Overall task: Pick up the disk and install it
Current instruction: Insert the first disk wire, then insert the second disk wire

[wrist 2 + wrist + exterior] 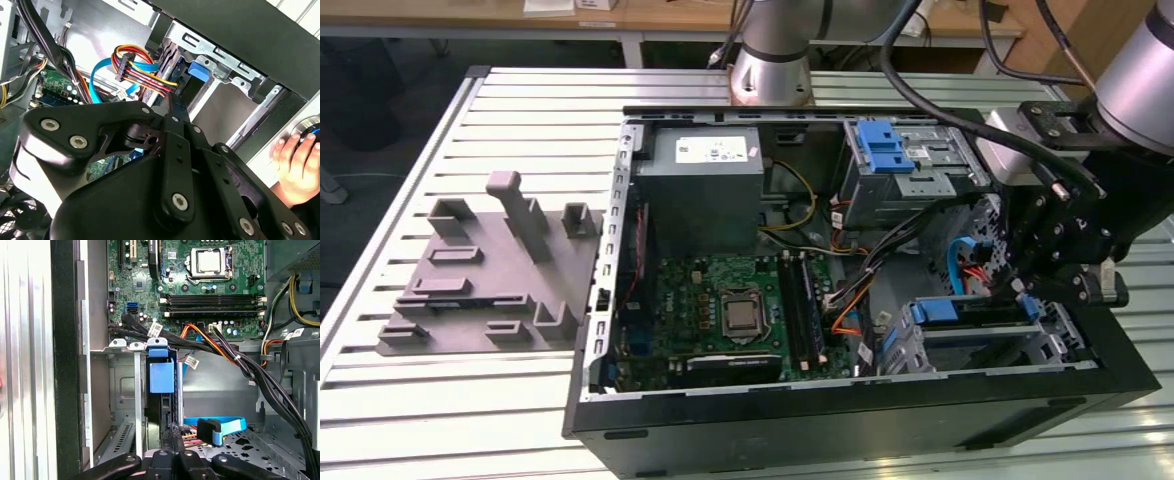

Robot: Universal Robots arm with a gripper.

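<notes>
The disk [977,312] sits on edge in the lower drive cage [987,345] of the open computer case, its blue carrier tab [929,311] facing the motherboard. The first wrist view has the disk [166,415] standing between the cage's metal walls, with the blue tab [161,376] at its far end. In the second wrist view the blue tab [200,70] shows beyond the fingertips. My gripper [1014,285] hangs over the cage's outer end. Its fingers [172,437] are shut together, tips [172,105] at the disk's rear edge beside the loose power connector [125,67].
A grey power supply [707,165] and a green motherboard [734,310] fill the case's left half. An upper cage with a blue latch [887,150] stands behind. Cables [894,250] cross the middle. A grey fixture [494,270] lies on the slatted table. A person's hand [295,160] rests outside the case.
</notes>
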